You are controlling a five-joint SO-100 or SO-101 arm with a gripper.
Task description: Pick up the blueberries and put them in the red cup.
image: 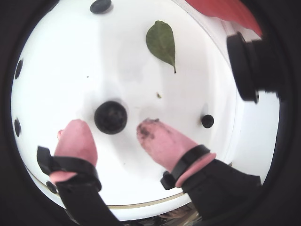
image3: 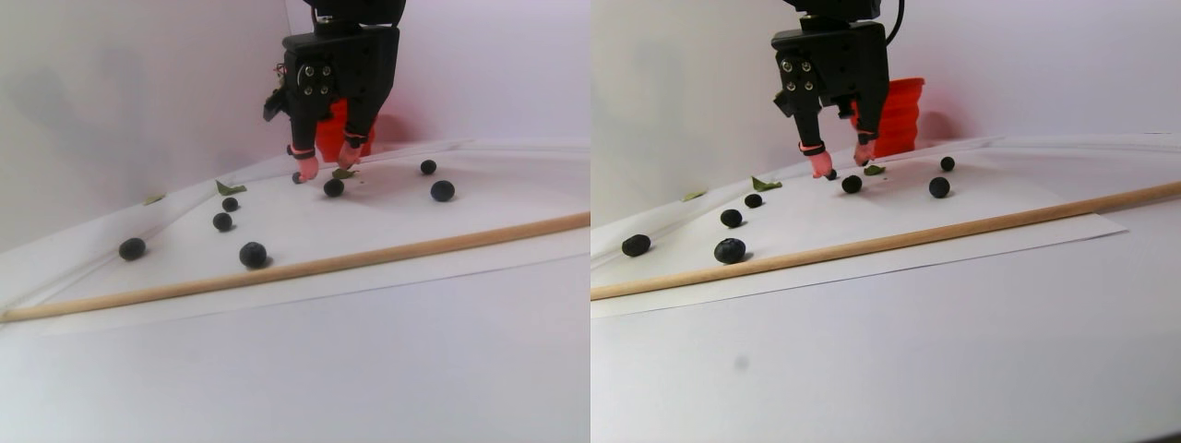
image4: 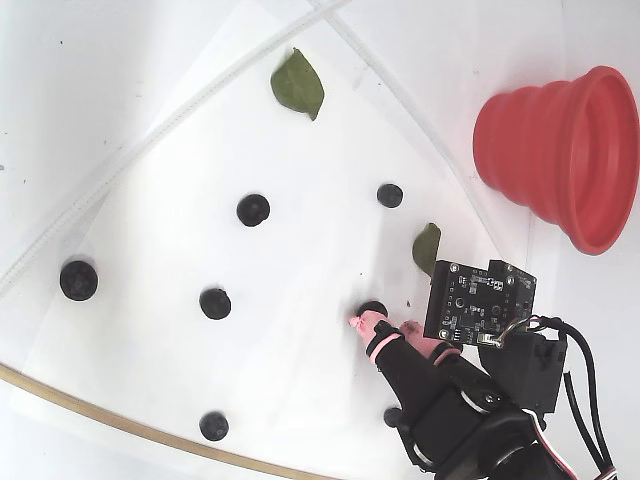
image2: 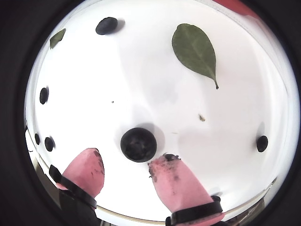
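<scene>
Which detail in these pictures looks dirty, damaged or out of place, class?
The pincer has dark smudges on its pink fingertips, heaviest on the right one in both wrist views, likely berry stains. It stands open around a blueberry. Loose green leaves lie among the berries; nothing looks spilled.

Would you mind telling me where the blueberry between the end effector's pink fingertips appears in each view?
A wrist view: the blueberry sits at lower centre, between the fingertips.
Another wrist view: the blueberry is below centre, again between them.
Stereo pair view: in each half it lies at upper centre, just below the end effector.
Fixed view: right of centre, partly hidden by a fingertip.
Shared landmark: the green leaf just beyond the berry.
</scene>
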